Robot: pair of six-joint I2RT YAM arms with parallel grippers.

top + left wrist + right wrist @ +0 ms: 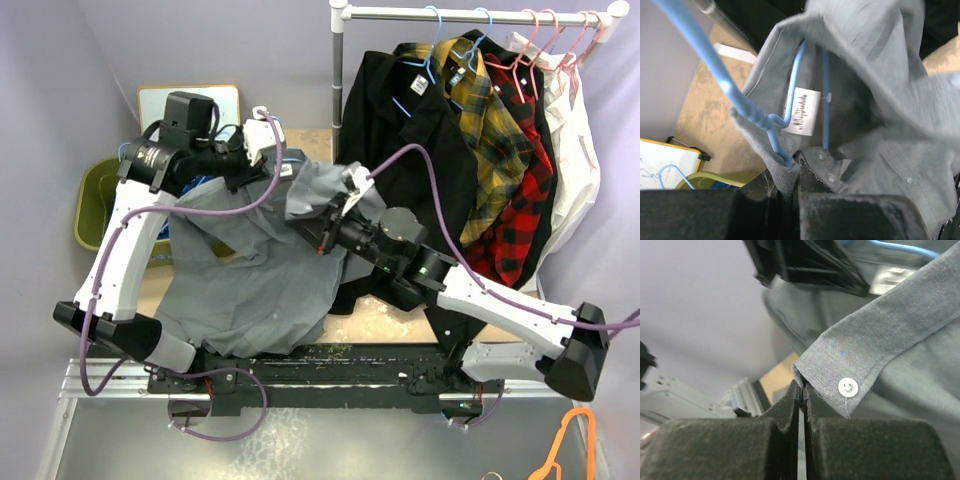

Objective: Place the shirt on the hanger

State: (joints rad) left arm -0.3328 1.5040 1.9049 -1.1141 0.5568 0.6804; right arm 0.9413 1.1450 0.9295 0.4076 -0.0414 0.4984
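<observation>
Left hand on shirt, hanger inside

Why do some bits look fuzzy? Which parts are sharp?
Left wrist view: the grey shirt is smeared along its top fold, while the white neck label and light-blue hanger look clear. Right wrist view: the white button is sharp, the shirt farther back goes soft. Top view: even light, the grippers and grey shirt a bit fuzzy.
</observation>
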